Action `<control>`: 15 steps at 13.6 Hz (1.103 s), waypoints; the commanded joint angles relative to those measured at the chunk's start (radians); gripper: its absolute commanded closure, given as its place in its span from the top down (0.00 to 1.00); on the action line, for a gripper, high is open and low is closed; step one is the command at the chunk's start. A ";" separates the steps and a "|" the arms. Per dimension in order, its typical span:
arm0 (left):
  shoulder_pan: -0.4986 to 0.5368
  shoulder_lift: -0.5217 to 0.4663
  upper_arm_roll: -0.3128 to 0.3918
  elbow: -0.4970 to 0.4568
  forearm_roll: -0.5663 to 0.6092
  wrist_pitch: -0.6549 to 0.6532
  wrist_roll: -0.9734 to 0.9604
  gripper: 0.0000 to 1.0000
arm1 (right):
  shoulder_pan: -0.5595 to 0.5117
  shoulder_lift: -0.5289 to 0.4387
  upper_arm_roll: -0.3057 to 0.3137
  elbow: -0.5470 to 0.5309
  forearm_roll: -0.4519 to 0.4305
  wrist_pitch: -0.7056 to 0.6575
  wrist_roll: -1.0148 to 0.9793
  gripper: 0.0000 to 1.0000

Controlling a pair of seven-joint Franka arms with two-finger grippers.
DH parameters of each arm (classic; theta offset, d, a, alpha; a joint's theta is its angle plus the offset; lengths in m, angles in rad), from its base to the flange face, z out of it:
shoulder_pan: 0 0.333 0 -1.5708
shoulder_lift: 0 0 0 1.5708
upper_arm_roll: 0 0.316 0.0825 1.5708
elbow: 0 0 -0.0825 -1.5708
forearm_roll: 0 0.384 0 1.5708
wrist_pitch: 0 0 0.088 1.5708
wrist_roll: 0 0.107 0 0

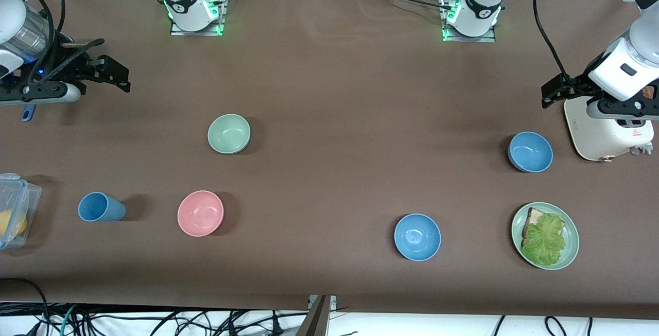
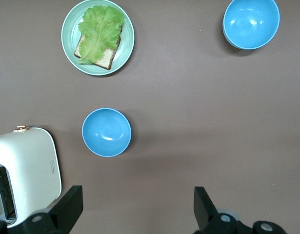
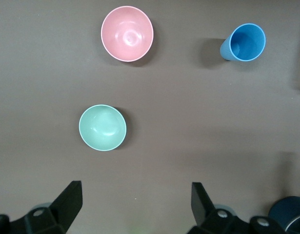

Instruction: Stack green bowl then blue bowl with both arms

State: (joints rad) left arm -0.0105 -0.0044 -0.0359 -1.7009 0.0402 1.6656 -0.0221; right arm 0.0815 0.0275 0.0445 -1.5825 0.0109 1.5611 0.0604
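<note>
- Table [image 1: 329, 84]: brown cloth, everything on it standing apart; nothing is stacked, so by my judgement the task has not begun.
- Left gripper [image 1: 547, 94]: raised beside the toaster [image 1: 602, 130] at the left arm's end, jaws spread wide, empty.
- Right gripper [image 1: 121, 80]: raised over bare cloth at the right arm's end, jaws spread wide, empty.
- Count, bowls: four. One green bowl [image 1: 229, 134] toward the right arm's end; one pink bowl [image 1: 200, 213] nearer the camera than it; two blue bowls, one [image 1: 530, 151] just beside the toaster, one [image 1: 417, 236] nearer the camera.
- Count, other: one green plate [image 1: 569, 256] with bread and lettuce, one blue cup [image 1: 101, 207] standing upright, one clear box [image 1: 20, 192] at the edge.
- Left to do: the whole stack, green bowl first, then a blue one.
</note>
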 commanded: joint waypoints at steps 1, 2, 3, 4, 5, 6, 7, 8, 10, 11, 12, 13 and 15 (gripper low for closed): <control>0.006 0.011 -0.003 0.024 0.020 -0.007 0.002 1.00 | -0.014 0.009 0.015 0.024 -0.014 -0.015 -0.011 0.99; 0.006 0.011 -0.001 0.026 0.020 -0.007 0.005 1.00 | -0.014 0.009 0.015 0.025 -0.012 -0.013 -0.013 0.99; 0.006 0.011 -0.001 0.026 0.020 -0.007 0.007 1.00 | -0.014 0.008 0.015 0.027 -0.012 -0.015 -0.010 0.99; 0.006 0.008 -0.005 0.027 0.020 -0.009 0.007 1.00 | -0.014 0.008 0.012 0.030 -0.012 -0.015 -0.013 0.99; 0.004 0.006 -0.010 0.027 0.020 -0.009 0.008 1.00 | -0.015 0.008 0.011 0.030 -0.011 -0.013 -0.017 0.99; 0.003 0.007 -0.015 0.030 0.020 -0.007 0.007 1.00 | -0.016 0.006 0.011 0.033 -0.012 -0.015 -0.014 0.99; 0.003 0.006 -0.012 0.033 0.020 -0.009 0.008 1.00 | -0.016 0.006 0.011 0.036 -0.012 -0.015 -0.014 0.99; 0.004 0.006 -0.009 0.036 0.020 -0.010 0.008 1.00 | -0.016 0.006 0.009 0.036 -0.012 -0.013 -0.016 0.99; 0.007 0.006 0.001 0.037 0.020 -0.018 0.023 1.00 | -0.016 0.008 0.011 0.036 -0.014 -0.013 -0.014 0.99; 0.007 0.007 0.001 0.037 0.018 -0.026 0.019 1.00 | -0.014 0.011 0.011 0.036 -0.014 -0.010 -0.013 0.99; 0.006 0.015 0.001 0.040 0.011 -0.020 0.011 1.00 | -0.014 0.012 0.012 0.036 -0.012 -0.006 -0.010 0.99; 0.006 0.018 -0.001 0.044 0.004 -0.021 0.020 1.00 | -0.015 0.012 0.012 0.036 -0.012 -0.003 -0.011 0.99; 0.003 0.014 -0.013 0.049 0.006 -0.027 0.010 1.00 | -0.015 0.014 0.012 0.036 -0.012 -0.001 -0.010 0.99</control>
State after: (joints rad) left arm -0.0061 -0.0032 -0.0389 -1.6881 0.0402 1.6632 -0.0183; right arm 0.0802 0.0313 0.0441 -1.5697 0.0069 1.5628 0.0604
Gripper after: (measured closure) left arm 0.000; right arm 0.009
